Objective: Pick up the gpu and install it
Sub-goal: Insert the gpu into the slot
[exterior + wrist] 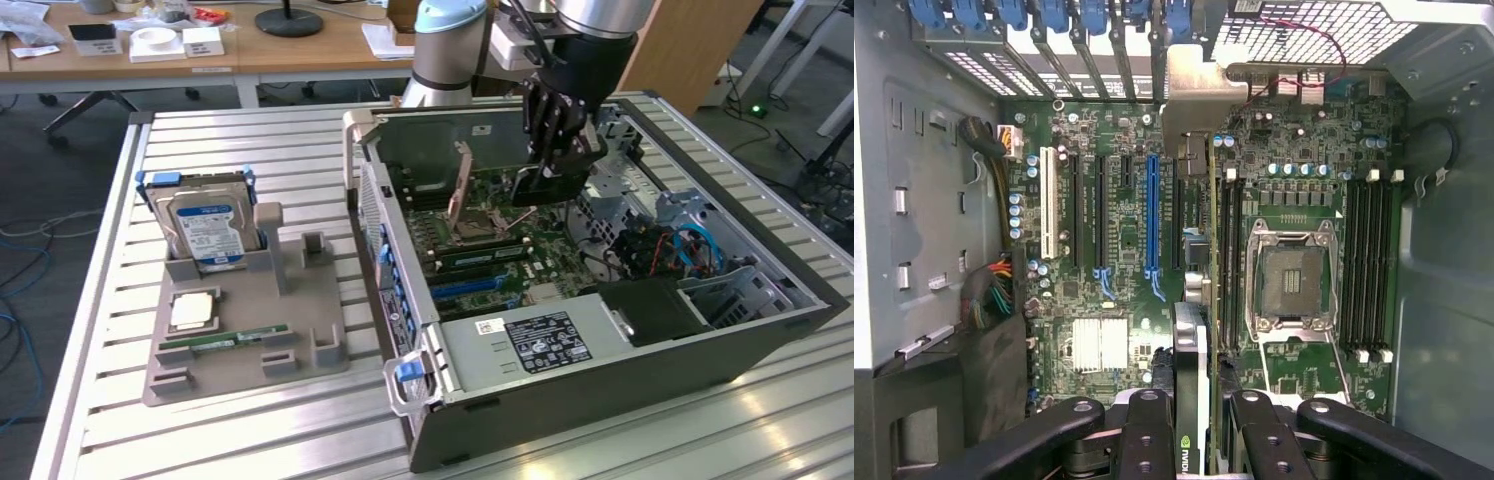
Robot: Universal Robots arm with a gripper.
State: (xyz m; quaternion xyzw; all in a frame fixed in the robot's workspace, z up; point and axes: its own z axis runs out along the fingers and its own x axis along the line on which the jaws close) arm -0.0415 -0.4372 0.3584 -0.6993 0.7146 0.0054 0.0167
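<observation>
Grips gpu (1191, 365) in gripper (555, 160), fingers (1146, 425) clamped on both flat faces (green logo on the card's edge peeking out between them). Hangs it edge-down inside the open case (747, 335), over the case's motherboard (1109, 250) and near its long blue slot (1151, 210). Looks not yet seated. Notes hard drive (211, 235) and RAM stick (224, 341) on the grey holder (247, 365) outside the case, on the exterior view's left, all on the slatted surface (694, 440).

Handling, as a guess: light, stiff and thin, but fragile. May slip on the smooth faces. Tolerates no twisting or hard pinching over components. Best taken as here, across the flat faces near the top edge, clear of the connector edge and the metal bracket end. Risks a cracked board or bent contacts if tilted under load.
</observation>
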